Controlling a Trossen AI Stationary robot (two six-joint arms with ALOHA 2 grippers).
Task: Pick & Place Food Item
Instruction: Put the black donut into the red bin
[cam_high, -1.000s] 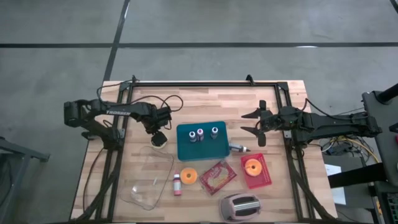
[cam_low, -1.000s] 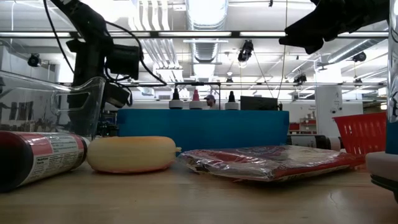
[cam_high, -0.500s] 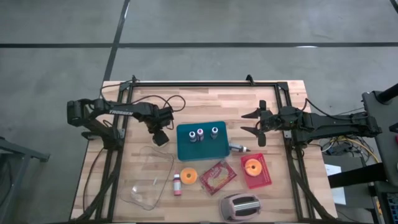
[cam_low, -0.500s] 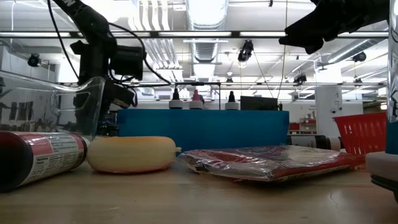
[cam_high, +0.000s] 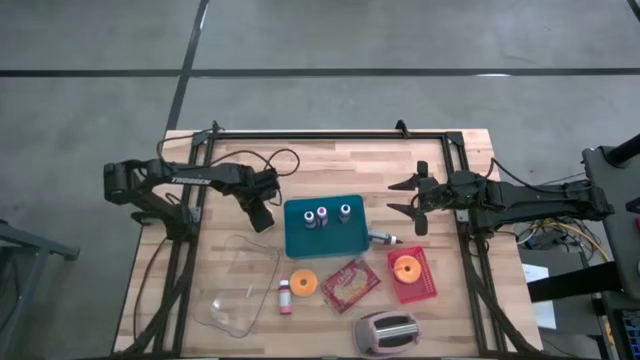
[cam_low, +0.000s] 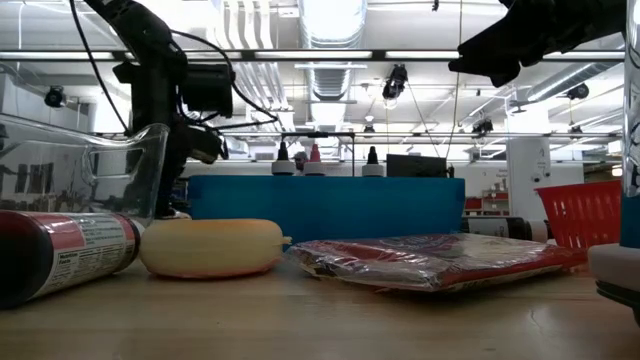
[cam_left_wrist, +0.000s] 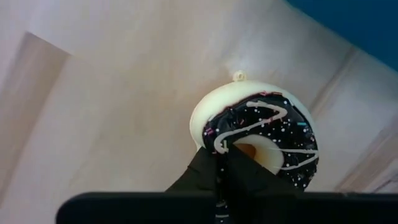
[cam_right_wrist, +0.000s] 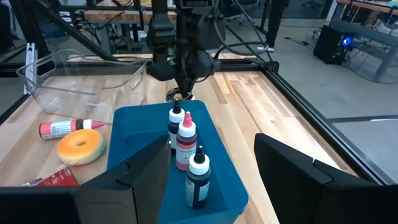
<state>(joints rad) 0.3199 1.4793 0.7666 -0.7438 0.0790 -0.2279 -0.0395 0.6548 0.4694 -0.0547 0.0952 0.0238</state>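
Both left end effector (cam_left_wrist: 225, 163) fingers meet above doughnut (cam_left_wrist: 261, 134) rim, beside blue box (cam_high: 324, 227).

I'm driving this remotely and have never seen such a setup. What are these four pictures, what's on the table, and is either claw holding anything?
Two dark robot arms work at a wooden table. One picture looks straight down, one looks level across the tabletop, and one comes from each arm's wrist.

On the table lie a blue box carrying three small bottles, a clear plastic container, a pink bottle on its side, a yellow doughnut, a red packet, a red basket with an orange ring in it, and a toaster.

The left gripper has closed, empty, above a chocolate-iced doughnut beside the blue box. The right gripper hangs open to the right of the box, holding nothing.
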